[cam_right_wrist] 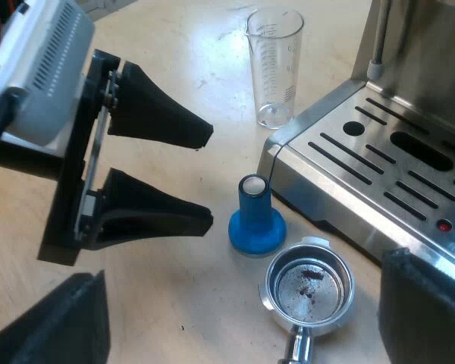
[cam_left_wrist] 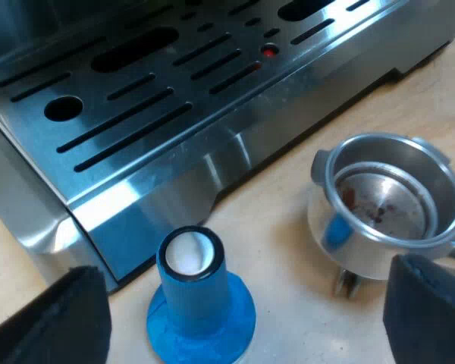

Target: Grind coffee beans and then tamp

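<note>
- While hanging over the counter point(cam_right_wrist: 174, 61), holding the left hand point(cam_right_wrist: 210, 174) wide open and gripping nothing.
- Holding the right hand point(cam_right_wrist: 243, 267) wide open too, gripping nothing either.
- Finding the blue tamper point(cam_right_wrist: 255, 216) standing straight up on the counter, just beside the front edge of the espresso machine point(cam_right_wrist: 341, 163).
- Finding the metal holder point(cam_right_wrist: 309, 284) lying on the counter close beside the tamper, open side up, with only a few dark crumbs point(cam_right_wrist: 309, 274) inside, so probably waiting for the grinding first.
- Pointing the left hand's fingers sideways at the tamper, with some bare counter between them, so likely being the nearer hand for it.
- Hovering the right hand over the holder, with the handle point(cam_right_wrist: 299, 349) running back toward that hand, so likely being the better hand for lifting it.
- Spotting the measuring glass point(cam_right_wrist: 274, 68) standing well apart from the holder, by the machine's corner.
- Losing most of the handle past the edge of sight, so not telling how its end is lying.
</note>
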Motion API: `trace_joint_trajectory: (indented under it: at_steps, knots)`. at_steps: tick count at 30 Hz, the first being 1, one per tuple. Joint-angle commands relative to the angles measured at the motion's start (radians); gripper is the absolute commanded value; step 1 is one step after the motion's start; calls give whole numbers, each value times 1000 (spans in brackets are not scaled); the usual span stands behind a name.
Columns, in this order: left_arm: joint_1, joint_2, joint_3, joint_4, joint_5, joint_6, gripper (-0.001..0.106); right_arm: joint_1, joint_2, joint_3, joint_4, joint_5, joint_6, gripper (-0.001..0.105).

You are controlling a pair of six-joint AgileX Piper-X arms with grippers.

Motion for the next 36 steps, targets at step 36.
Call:
trace_joint_trajectory:
  at_steps: [36]
  knots:
    - [0, 466, -23, -418, -14, 0, 82, -3, -8, -9, -8, -6, -18, 74]
